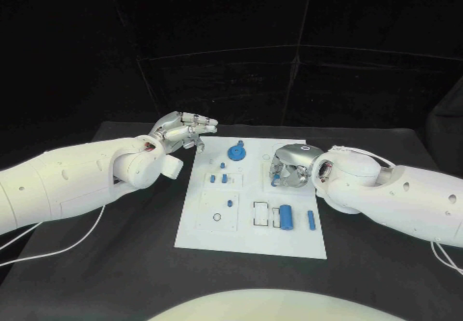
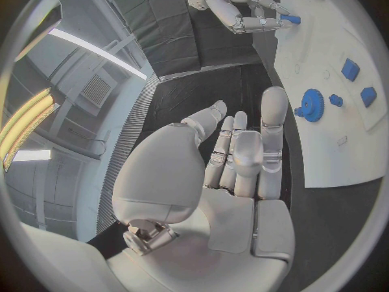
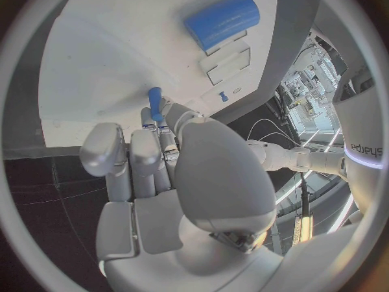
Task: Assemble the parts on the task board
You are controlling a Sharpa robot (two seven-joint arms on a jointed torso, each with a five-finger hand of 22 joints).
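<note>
The white task board (image 1: 251, 231) lies in the middle of the table. My right hand (image 1: 290, 165) is over its upper right area with its fingers pointing down, and it pinches a small blue peg (image 3: 154, 101) at the board's surface; the same peg (image 2: 290, 19) sticks out from its fingertips in the left wrist view. My left hand (image 1: 183, 130) hovers off the board's far left corner, fingers held together and holding nothing. A blue gear (image 1: 237, 153) stands near the board's far edge. A blue cylinder (image 1: 286, 217) and a thin blue bar (image 1: 310, 219) lie at the near right.
Small blue pieces (image 1: 219, 178) sit at the board's left middle, another (image 1: 231, 201) just below them. Outlined slots (image 1: 260, 213) lie beside the cylinder. Black table (image 1: 116, 267) surrounds the board, with a dark backdrop behind.
</note>
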